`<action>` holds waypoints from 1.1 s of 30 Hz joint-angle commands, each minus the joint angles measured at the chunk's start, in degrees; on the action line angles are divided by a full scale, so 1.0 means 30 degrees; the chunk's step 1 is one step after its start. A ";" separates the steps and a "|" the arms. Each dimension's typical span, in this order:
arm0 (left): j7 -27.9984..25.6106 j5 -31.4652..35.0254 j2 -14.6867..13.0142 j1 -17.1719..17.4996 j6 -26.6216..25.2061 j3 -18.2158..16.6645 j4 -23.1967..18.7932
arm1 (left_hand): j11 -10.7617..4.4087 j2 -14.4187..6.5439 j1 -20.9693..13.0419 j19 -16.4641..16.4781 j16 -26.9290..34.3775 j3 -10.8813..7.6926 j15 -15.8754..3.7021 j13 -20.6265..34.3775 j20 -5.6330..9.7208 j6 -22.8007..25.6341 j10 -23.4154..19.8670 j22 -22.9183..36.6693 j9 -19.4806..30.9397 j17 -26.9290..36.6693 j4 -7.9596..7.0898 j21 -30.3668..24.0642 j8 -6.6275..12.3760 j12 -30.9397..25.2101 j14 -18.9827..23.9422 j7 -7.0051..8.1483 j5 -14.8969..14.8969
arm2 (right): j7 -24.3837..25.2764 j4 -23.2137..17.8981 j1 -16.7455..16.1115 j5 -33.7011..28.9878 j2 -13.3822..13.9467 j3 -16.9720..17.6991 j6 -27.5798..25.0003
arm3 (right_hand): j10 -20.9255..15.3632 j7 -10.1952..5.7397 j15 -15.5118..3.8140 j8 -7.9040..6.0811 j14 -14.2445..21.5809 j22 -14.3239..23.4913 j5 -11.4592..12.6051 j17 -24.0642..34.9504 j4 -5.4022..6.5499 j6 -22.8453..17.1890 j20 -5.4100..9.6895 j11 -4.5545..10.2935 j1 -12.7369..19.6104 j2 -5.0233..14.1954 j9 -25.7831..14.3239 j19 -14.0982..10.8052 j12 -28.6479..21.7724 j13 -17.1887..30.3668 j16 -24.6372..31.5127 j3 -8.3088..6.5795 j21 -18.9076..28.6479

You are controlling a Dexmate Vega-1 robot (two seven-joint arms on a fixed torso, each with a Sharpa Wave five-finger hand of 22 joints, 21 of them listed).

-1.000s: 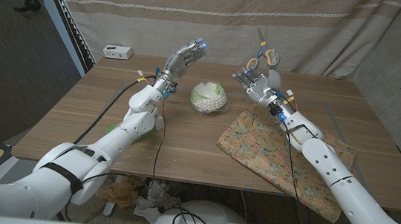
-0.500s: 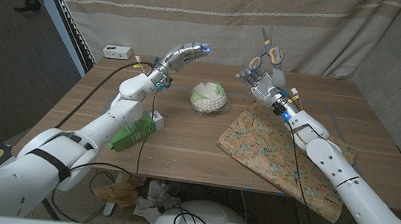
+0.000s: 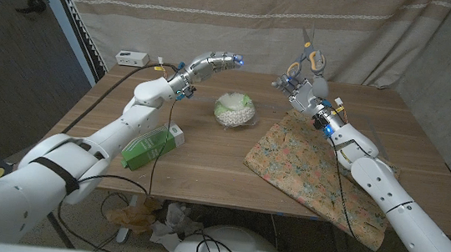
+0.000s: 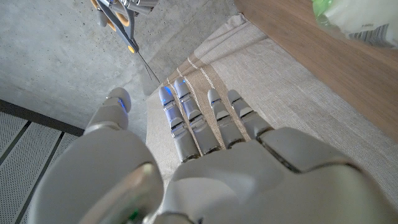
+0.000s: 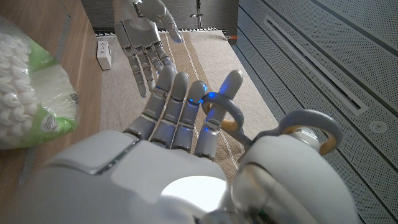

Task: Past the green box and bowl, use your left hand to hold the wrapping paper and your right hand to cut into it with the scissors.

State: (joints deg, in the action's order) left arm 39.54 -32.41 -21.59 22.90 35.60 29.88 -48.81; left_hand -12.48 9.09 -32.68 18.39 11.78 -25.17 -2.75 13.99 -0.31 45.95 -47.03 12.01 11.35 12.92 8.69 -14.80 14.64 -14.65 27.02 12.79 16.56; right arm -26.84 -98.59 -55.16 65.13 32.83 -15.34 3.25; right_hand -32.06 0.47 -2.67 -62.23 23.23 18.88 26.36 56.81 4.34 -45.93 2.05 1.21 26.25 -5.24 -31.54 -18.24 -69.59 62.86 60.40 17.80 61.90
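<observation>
The floral wrapping paper (image 3: 313,170) lies on the table's right part and hangs over the front edge. My right hand (image 3: 303,87) is raised behind its far corner and grips the grey-and-yellow scissors (image 3: 308,57), blades pointing up; the handles (image 5: 297,126) sit by my right hand (image 5: 180,124). My left hand (image 3: 215,60) hovers open, fingers stretched out, above the table behind the bowl (image 3: 235,108) of white pieces. The green box (image 3: 154,145) lies front left. In the left wrist view my left hand (image 4: 205,155) reaches toward the scissors (image 4: 115,15). The left hand (image 5: 146,31) faces my right.
A small white device (image 3: 132,57) sits at the table's (image 3: 205,162) far left corner. A striped curtain (image 3: 245,19) hangs close behind the table. Cables run along my left arm over the table's left side.
My left arm has swung out and the hand has moved right, behind the bowl, uncovering the green box. My right hand has shifted right and up a little with the scissors.
</observation>
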 commanded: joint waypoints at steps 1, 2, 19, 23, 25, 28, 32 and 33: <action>0.1208 -0.0660 0.0042 -0.0097 -0.0236 0.0092 -0.0129 | 0.0057 -0.0019 -0.0161 0.0057 0.0020 -0.0046 -0.3092 0.0092 -0.0120 0.0240 0.0139 0.0000 0.0037 0.0045 0.0060 0.0089 0.0090 0.0066 -0.0031 -0.0037 0.0039 | 0.0122 -0.0551 -0.0476 0.0159 0.0414 0.0311 0.0457 | 0.0010 0.1760 -0.1052 0.0146 0.0096 0.0013 -0.0057 -0.0074 -0.0089 0.1439 0.0042 -0.0017 0.0092 0.0177 -0.0002 -0.0208 -0.0061 -0.0145 0.0051 -0.0116 0.0134; 0.1204 -0.0638 0.0042 -0.0099 -0.0230 0.0095 -0.0098 | 0.0057 -0.0016 -0.0164 0.0058 0.0017 -0.0044 -0.3091 0.0093 -0.0119 0.0244 0.0142 -0.0001 0.0036 0.0044 0.0061 0.0089 0.0089 0.0067 -0.0040 -0.0037 0.0039 | -0.0022 -0.0530 -0.0490 0.0161 0.0419 0.0319 0.0534 | -0.0018 0.1754 -0.1040 0.0162 0.0105 0.0008 -0.0059 -0.0095 -0.0094 0.1460 0.0060 -0.0017 0.0097 0.0180 0.0004 -0.0187 -0.0048 -0.0188 0.0048 -0.0118 0.0127; 0.1891 0.0488 -0.0902 -0.0677 -0.1612 0.0891 -0.0654 | 0.0053 -0.0418 -0.3243 0.0079 -0.0127 -0.1053 -0.3036 0.0104 -0.0148 -0.0317 0.1831 0.0005 -0.0058 -0.0170 0.0268 0.0069 -0.0828 0.0808 -0.1038 0.0004 -0.0053 | 0.0211 -0.1223 -0.1033 0.0601 0.0856 0.0802 0.0453 | 0.0088 0.1812 -0.1033 0.0323 0.0022 -0.0147 -0.0093 -0.0329 -0.0212 0.1373 0.0148 -0.0086 0.0179 0.0312 0.0107 -0.0227 -0.0067 -0.0339 0.0035 -0.0190 0.0161; 0.0460 0.2860 -0.2050 -0.0720 -0.1809 0.1659 -0.2236 | 0.0095 0.0160 -0.2882 -0.0361 -0.0214 -0.0184 -0.2573 -0.0367 -0.0619 -0.2633 0.5457 0.0010 -0.0031 -0.0165 -0.0178 0.0227 -0.1437 0.1460 -0.2220 -0.0033 -0.0221 | -0.0126 -0.1229 -0.1053 0.0699 0.0879 0.0820 0.0497 | 0.0127 0.1915 -0.1055 0.0442 0.0011 -0.0196 -0.0128 -0.0493 -0.0221 0.1345 0.0127 -0.0062 0.0101 0.0241 0.0250 -0.0229 -0.0054 -0.0404 -0.0029 -0.0137 0.0165; -0.0537 0.3952 -0.2341 -0.0627 -0.1770 0.1943 -0.2902 | 0.0078 0.0183 -0.2810 -0.0363 -0.0242 -0.0056 -0.2490 -0.0391 -0.0611 -0.2829 0.5629 0.0005 -0.0024 -0.0174 -0.0208 0.0230 -0.1427 0.1419 -0.2399 -0.0025 -0.0191 | -0.0098 -0.1318 -0.1072 0.0656 0.0942 0.0785 0.0440 | 0.0206 0.1937 -0.1081 0.0511 -0.0016 -0.0228 -0.0150 -0.0497 -0.0222 0.1347 0.0116 -0.0123 0.0045 0.0204 0.0318 -0.0216 -0.0025 -0.0449 -0.0015 -0.0106 0.0162; -0.0414 0.4160 -0.2214 -0.0835 -0.1580 0.2204 -0.2666 | 0.0067 0.0038 -0.2788 -0.0416 -0.0019 0.0167 -0.2798 -0.0286 -0.0492 -0.2725 0.4937 -0.0017 0.0031 -0.0156 -0.0247 0.0258 -0.1168 0.0885 -0.2173 -0.0013 -0.0079 | -0.0012 -0.1429 -0.1111 0.0528 0.0994 0.0752 0.0470 | 0.0143 0.1936 -0.1081 0.0562 -0.0016 -0.0262 -0.0164 -0.0599 -0.0235 0.1353 0.0130 -0.0116 0.0021 0.0185 0.0354 -0.0251 0.0059 -0.0661 -0.0051 -0.0094 0.0174; 0.0112 0.4455 -0.2060 -0.1298 -0.1369 0.2627 -0.2201 | 0.0029 -0.0440 -0.3336 -0.0319 0.0046 -0.0049 -0.2938 -0.0196 -0.0338 -0.2497 0.4356 -0.0031 0.0056 -0.0173 -0.0111 0.0222 -0.1008 0.0582 -0.2081 0.0006 0.0044 | -0.0080 -0.1508 -0.1182 0.0390 0.1049 0.0754 0.0628 | 0.0147 0.1937 -0.1042 0.0640 0.0009 -0.0311 -0.0168 -0.0744 -0.0253 0.1325 0.0128 -0.0148 0.0025 0.0249 0.0431 -0.0256 0.0015 -0.0664 -0.0088 -0.0125 0.0180; 0.0238 0.4589 -0.2038 -0.1422 -0.1323 0.2758 -0.2120 | 0.0027 -0.0540 -0.3571 -0.0305 0.0032 -0.0141 -0.2965 -0.0184 -0.0332 -0.2455 0.4295 -0.0041 0.0057 -0.0190 -0.0033 0.0221 -0.0985 0.0554 -0.2105 0.0006 0.0059 | 0.0001 -0.1575 -0.1243 0.0321 0.1073 0.0775 0.0691 | 0.0160 0.1943 -0.1039 0.0647 0.0010 -0.0317 -0.0169 -0.0752 -0.0255 0.1359 0.0139 -0.0148 0.0025 0.0254 0.0414 -0.0274 0.0023 -0.0678 -0.0087 -0.0127 0.0186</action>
State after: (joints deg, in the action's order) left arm 41.02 -24.46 -26.60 20.70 31.05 34.67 -54.30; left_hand -12.29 8.79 -41.72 17.19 11.49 -25.01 -2.24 13.15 -1.93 37.66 -32.97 11.95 11.35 12.24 8.06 -14.18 11.25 -12.36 20.17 12.71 16.18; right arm -26.76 -102.32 -58.20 66.82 35.47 -13.17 4.63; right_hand -31.72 0.95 -2.67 -60.40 23.23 17.82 26.01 54.64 3.95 -45.84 2.36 0.88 26.70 -4.63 -30.26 -18.54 -69.57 60.70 60.17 17.27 61.90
